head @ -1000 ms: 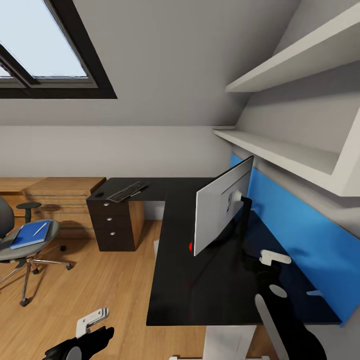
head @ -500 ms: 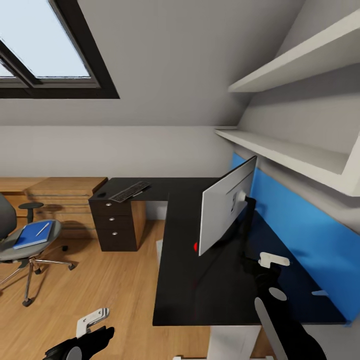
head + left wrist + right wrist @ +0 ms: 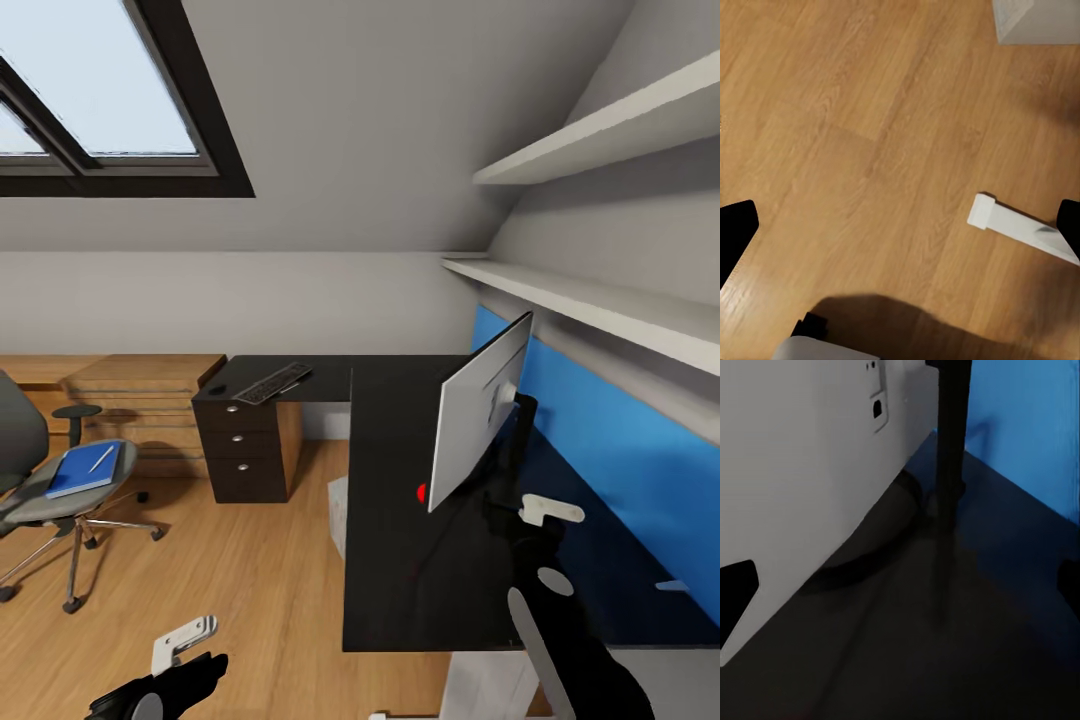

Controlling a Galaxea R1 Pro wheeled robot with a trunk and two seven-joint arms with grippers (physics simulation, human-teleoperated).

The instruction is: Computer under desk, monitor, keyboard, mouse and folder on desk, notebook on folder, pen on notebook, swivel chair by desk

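Note:
The black L-shaped desk (image 3: 400,560) runs along the blue wall. The monitor (image 3: 478,415) stands on it, white back toward me, also close up in the right wrist view (image 3: 802,472). The keyboard (image 3: 271,382) and the small dark mouse (image 3: 215,388) lie on the desk's far wing. At the left the swivel chair (image 3: 30,505) carries the blue folder (image 3: 85,470) with the pen (image 3: 102,458) on top. The notebook is hidden from me. A pale box, probably the computer (image 3: 338,508), sits under the desk. My left gripper (image 3: 185,645) (image 3: 900,232) is open over the floor. My right gripper (image 3: 520,525) (image 3: 904,585) is open behind the monitor.
A low light-wood dresser (image 3: 140,395) stands against the back wall beside the drawer unit (image 3: 240,450). Two white shelves (image 3: 600,310) jut out above the desk at the right. A skylight (image 3: 90,90) sits in the sloped ceiling. Wood floor (image 3: 230,580) lies between chair and desk.
The whole picture has shifted to the right, so the camera has moved. Both arms keep their pose in the view, and nothing on the desk or chair has moved.

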